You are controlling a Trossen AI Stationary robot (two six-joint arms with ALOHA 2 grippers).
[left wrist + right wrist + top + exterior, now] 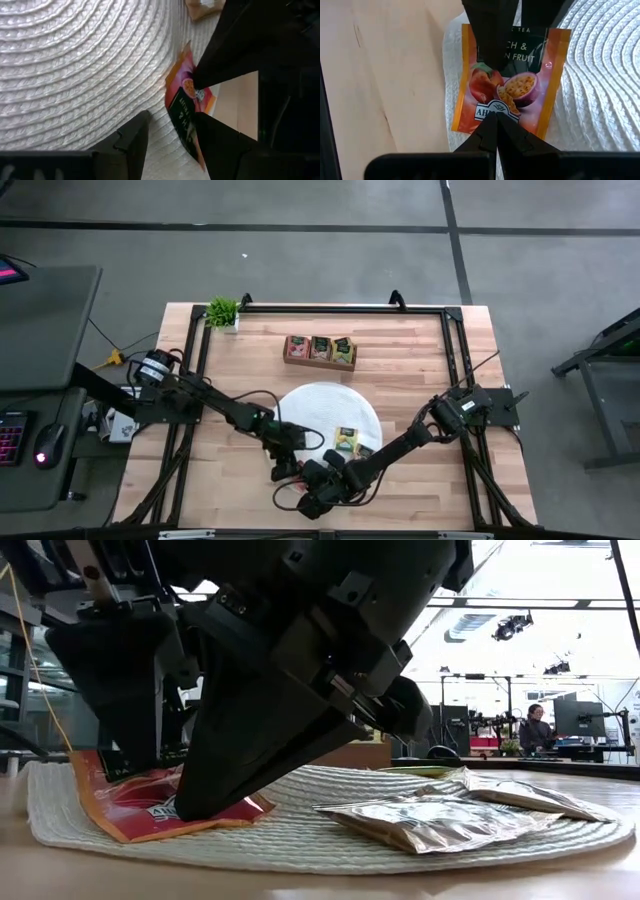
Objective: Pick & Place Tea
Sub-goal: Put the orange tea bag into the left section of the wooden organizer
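An orange tea packet point(507, 85) printed with fruit is tilted on the round white mat point(600, 75), at the mat's near left rim, one side reaching over the wood. My right gripper point(496, 120) is shut, with its tips on the packet's logo end. My left gripper point(170, 117) stands open at the packet's lettered end. One of its fingers point(215, 145) is over the packet and the other point(132, 142) is over the bare mat. From the high view, both grippers point(290, 472) meet at the mat's near left. My right gripper presses its shut fingertips down on the packet's printed face by the logo point(495, 111), close to one short edge. It slants down from the table's near right. The packet is tilted under it, its lettered end off the mat point(150, 805). My left gripper has one finger over the packet's lettered end point(187, 125); I cannot tell whether it touches.
Two more tea packets point(440, 820) lie printed side up on the mat's right part. A brown wooden tray point(320, 350) with packets stands at the far middle and a small green plant point(222, 310) at the far left corner. A person point(535, 725) sits far behind the table.
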